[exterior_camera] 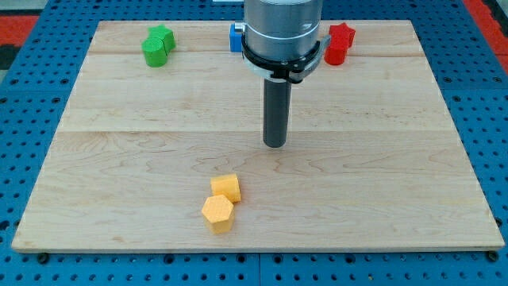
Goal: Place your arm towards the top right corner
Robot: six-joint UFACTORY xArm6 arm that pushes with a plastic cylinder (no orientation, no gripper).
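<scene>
My tip point(275, 144) rests on the wooden board point(381, 159) near its middle, a little right of centre. A red star-like block point(339, 43) lies near the board's top edge, up and to the right of the tip, partly behind a red round block. A blue block point(236, 37) shows at the top, mostly hidden behind the arm. A green star-like block point(158, 45) lies at the top left. Two yellow blocks, a cube point(226, 187) and a hexagonal one point(217, 213), touch each other below and left of the tip.
The board sits on a blue pegboard surface point(484, 95). The arm's grey cylindrical body point(282, 32) covers the top middle of the view.
</scene>
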